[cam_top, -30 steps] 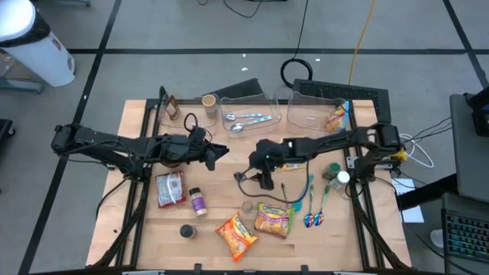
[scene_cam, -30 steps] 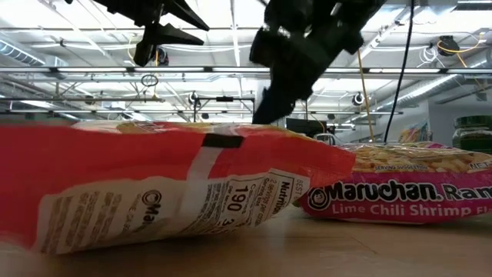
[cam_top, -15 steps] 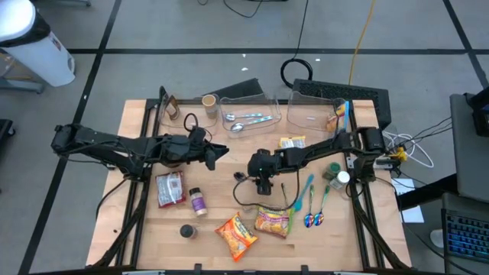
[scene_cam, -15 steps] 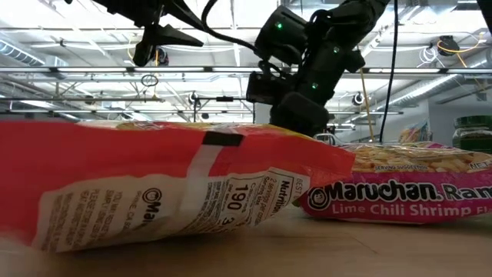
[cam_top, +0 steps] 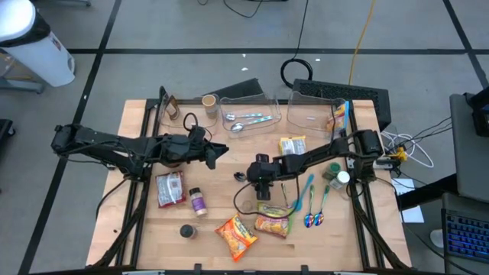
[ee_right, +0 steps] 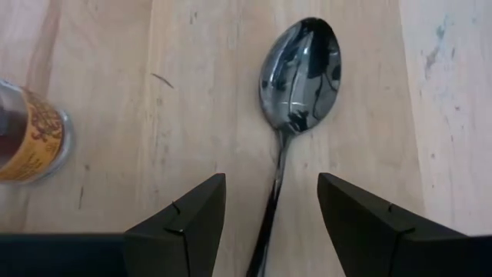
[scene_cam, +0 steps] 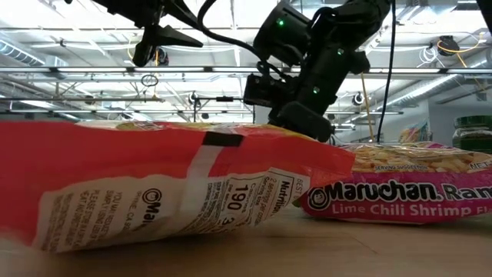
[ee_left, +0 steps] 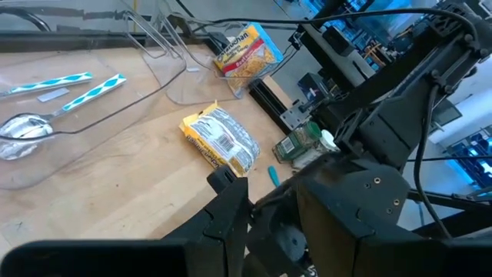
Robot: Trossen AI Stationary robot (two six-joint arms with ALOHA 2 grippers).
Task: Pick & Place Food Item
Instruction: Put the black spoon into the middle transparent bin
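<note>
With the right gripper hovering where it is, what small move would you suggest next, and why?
Probably lower it straight down. In the right wrist view the right gripper is open above the wooden table, and the handle of the dark spoon runs between its fingers, untouched, so descending should bring the handle into the grip.

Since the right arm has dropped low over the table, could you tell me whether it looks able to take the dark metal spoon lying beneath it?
Probably yes. The right gripper hangs with open jaws either side of the dark metal spoon handle, nothing lying between them; the small yellow-labelled jar stands off to one side.
</note>
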